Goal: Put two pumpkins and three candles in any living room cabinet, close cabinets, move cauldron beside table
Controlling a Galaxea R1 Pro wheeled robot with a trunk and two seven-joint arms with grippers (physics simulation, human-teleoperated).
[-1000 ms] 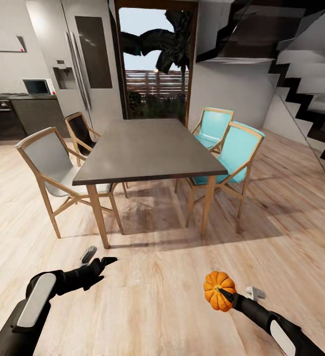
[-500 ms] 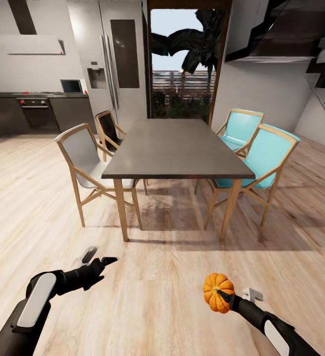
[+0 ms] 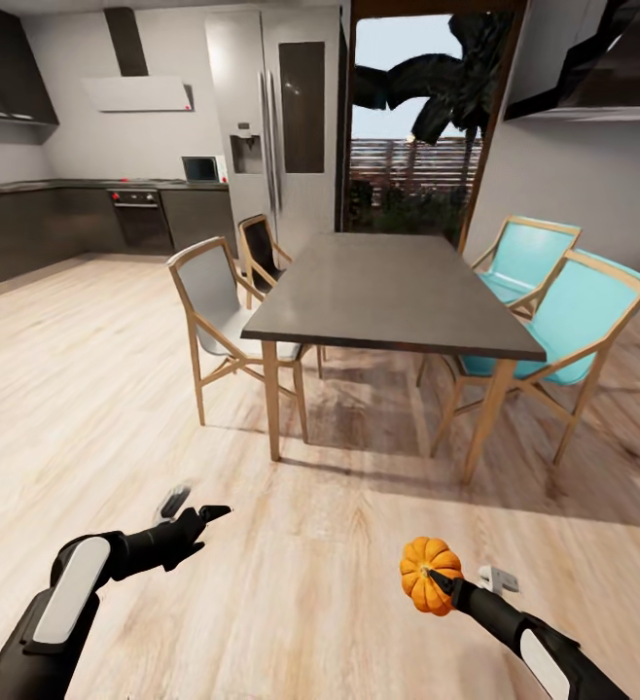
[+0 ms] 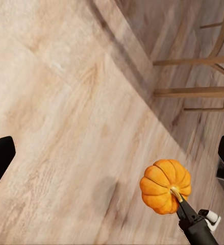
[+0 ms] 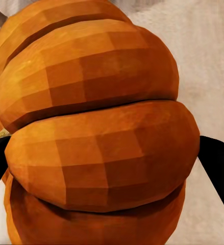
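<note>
The robot carries a pumpkin across a wooden floor.
The right claw (image 3: 435, 581) is squeezed on a small orange bumpy pumpkin (image 3: 430, 574), low above the pale wooden floor (image 3: 320, 583). The left claw (image 3: 195, 506) has its fingers apart, holding nothing. A long dark dining table (image 3: 388, 292) stands ahead.

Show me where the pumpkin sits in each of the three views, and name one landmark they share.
Head view: the pumpkin is low and right of centre, at the tip of the right gripper.
Left wrist view: lower right, over the wooden floor, with the right gripper behind it.
Right wrist view: it takes up most of the frame, close between the jaws.
Shared landmark: the pale wooden floor.
</note>
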